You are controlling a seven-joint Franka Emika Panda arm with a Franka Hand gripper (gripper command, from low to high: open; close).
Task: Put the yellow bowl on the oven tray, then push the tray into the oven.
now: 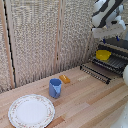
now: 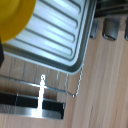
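The yellow dish (image 1: 103,54) is a small shallow bowl resting on the baking sheet (image 1: 114,63), which sticks out of the dark oven (image 1: 121,46) at the exterior view's right. My grabber (image 1: 109,36) hangs a short way above the dish, apart from it and open, with nothing between its fingers. In the wrist view the yellow dish (image 2: 15,17) lies on the ribbed metal baking sheet (image 2: 60,35), and thin wire bars (image 2: 55,80) show past the sheet's edge. Two dark oven knobs show over bare wood.
The oven's lowered door (image 1: 95,71) juts toward the middle of the wooden table (image 1: 85,100). A blue cup (image 1: 55,88), a small orange block (image 1: 64,78) and a large patterned white plate (image 1: 31,110) stand toward the exterior view's left. A woven screen (image 1: 40,35) backs the table.
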